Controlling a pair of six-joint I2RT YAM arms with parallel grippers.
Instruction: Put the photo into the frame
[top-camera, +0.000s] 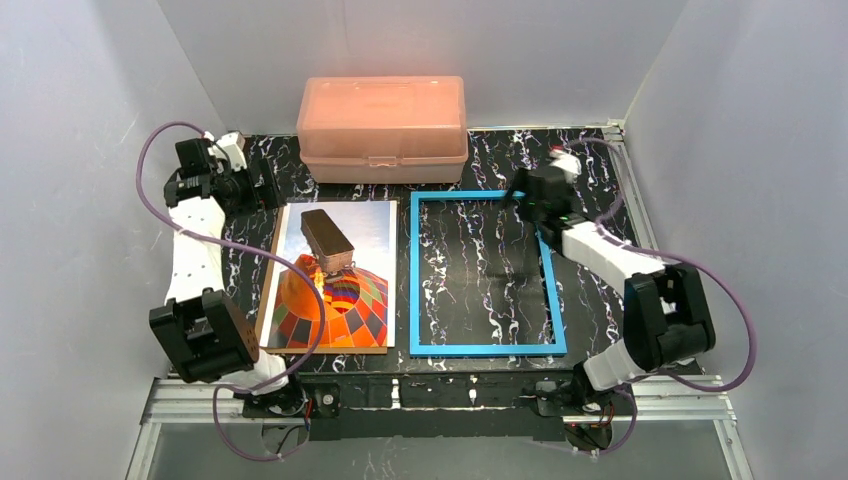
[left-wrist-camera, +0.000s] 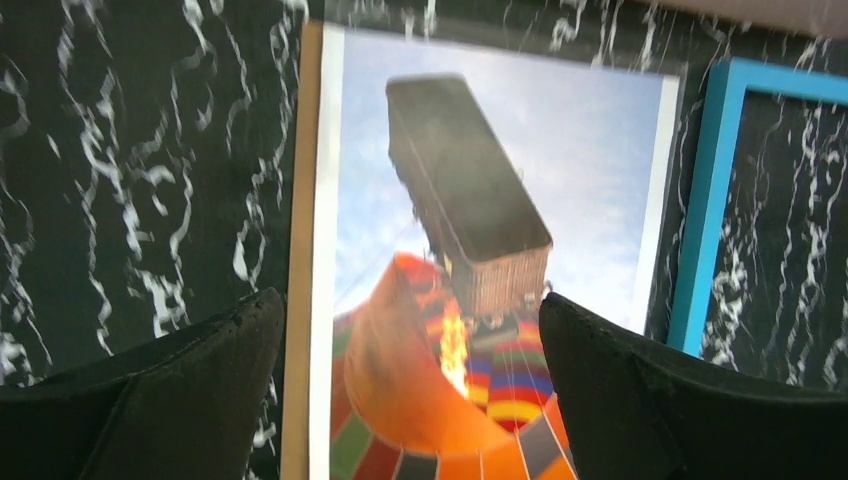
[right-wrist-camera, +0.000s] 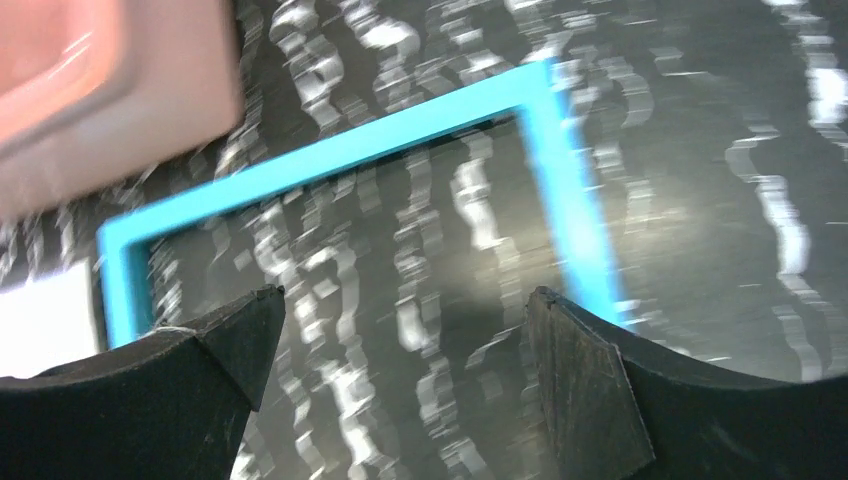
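The photo (top-camera: 335, 275) of the orange balloon lies flat on a brown backing board (top-camera: 269, 295), left of centre. The blue frame (top-camera: 552, 290) lies flat just to its right, with the table showing through its opening. My left gripper (top-camera: 258, 187) is open and empty, held above the photo's far left corner. In the left wrist view its fingers (left-wrist-camera: 408, 300) straddle the photo (left-wrist-camera: 480, 200), with the board edge (left-wrist-camera: 300, 250) and the frame's left bar (left-wrist-camera: 705, 200) visible. My right gripper (top-camera: 524, 203) is open and empty above the frame's far right corner (right-wrist-camera: 545, 85); its wrist view (right-wrist-camera: 405, 295) is blurred.
A salmon-pink plastic box (top-camera: 382, 128) stands at the back centre, close behind the photo and frame; it also shows in the right wrist view (right-wrist-camera: 100, 80). The black marbled table (top-camera: 600, 180) is walled by grey panels on the left, right and back.
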